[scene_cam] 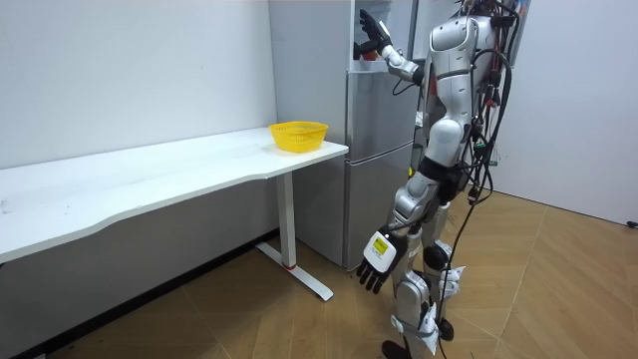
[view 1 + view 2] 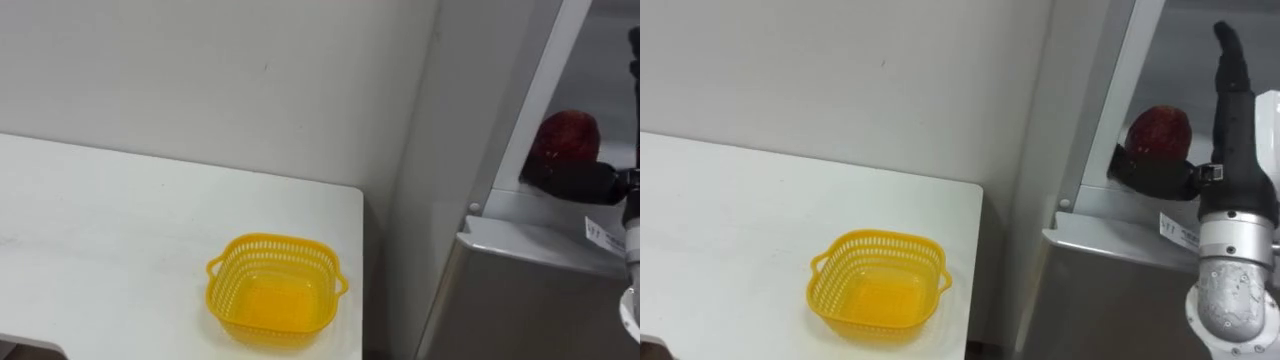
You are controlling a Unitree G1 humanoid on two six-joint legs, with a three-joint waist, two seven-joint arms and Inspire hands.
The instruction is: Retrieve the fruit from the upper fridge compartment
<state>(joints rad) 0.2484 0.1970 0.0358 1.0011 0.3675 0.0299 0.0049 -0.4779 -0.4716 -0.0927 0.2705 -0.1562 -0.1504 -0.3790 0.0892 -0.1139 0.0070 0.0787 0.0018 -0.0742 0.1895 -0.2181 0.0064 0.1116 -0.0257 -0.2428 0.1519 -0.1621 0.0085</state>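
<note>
- A yellow basket point(image 2: 875, 325) stands on the white bench point(image 2: 720, 220) near its right edge, its bare bottom showing through the open top
- The grey fridge point(image 2: 1120, 290) stands just right of the bench with its upper part open; a red fruit point(image 2: 1158, 128) sits at the front of that upper compartment
- The right hand point(image 2: 1235, 150) is open at the fruit: its fingers point straight up together on the fruit's right, a dark part reaches left under the fruit's front, and nothing is clasped
- A white tag point(image 2: 1172, 232) by the right wrist carries print too small to read
- The room view shows the robot standing upright before the fridge, right arm raised to it, and the left hand point(image 1: 377, 261) hanging low beside the leg, fingers loose and holding nothing
</note>
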